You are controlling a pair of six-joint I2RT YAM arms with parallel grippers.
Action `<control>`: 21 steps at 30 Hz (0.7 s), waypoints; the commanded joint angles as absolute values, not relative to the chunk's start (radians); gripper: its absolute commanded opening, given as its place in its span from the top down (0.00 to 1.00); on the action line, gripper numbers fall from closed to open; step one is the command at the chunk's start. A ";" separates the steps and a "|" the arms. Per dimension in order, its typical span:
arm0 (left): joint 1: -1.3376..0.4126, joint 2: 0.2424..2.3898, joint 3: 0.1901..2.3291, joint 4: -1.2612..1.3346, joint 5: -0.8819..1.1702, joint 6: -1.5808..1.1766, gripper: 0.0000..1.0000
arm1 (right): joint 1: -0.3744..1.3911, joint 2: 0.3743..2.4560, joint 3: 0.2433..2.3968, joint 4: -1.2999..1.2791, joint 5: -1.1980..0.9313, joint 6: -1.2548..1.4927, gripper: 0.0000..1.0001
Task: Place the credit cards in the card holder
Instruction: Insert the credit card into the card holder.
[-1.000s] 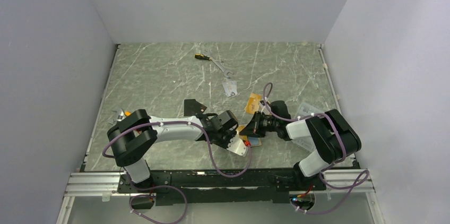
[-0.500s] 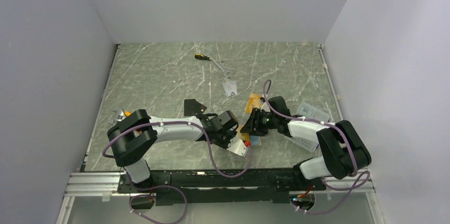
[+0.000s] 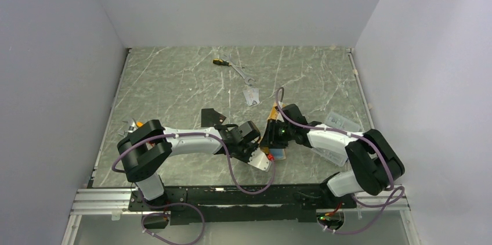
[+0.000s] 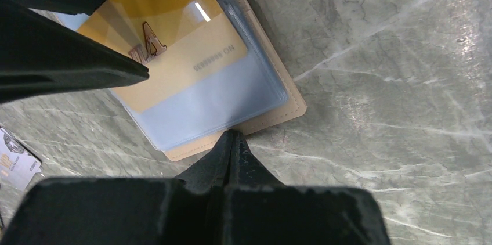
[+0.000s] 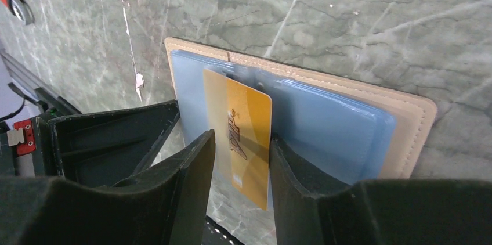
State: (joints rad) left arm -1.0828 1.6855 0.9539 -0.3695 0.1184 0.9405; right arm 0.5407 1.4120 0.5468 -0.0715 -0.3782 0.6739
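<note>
Orange card [image 5: 243, 114] sits partway in the blue pocket [image 5: 336, 117] of the tan card holder [image 5: 415, 123] on the table [image 5: 348, 1]. Right gripper [image 5: 239, 149] has its fingers apart, one on each side of the card. Left gripper [image 4: 232, 143] is squeezed tight, touching the holder's edge.

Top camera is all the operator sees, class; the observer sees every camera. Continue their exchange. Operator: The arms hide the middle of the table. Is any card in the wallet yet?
Observer: Partly. The right wrist view shows an orange card lying part of the way into the blue pocket of the open wallet.
Operator: Is the right gripper clamped on it?
Observer: No. The right gripper has its fingers apart, one on each side of the card.
Operator: And the left gripper?
Observer: The left gripper is shut, its tip at the wallet's tan edge.
</note>
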 commanded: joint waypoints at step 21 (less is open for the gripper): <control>-1.091 1.661 0.934 -0.410 0.132 0.941 1.00 | 0.635 1.461 0.616 -0.179 -0.330 0.667 0.49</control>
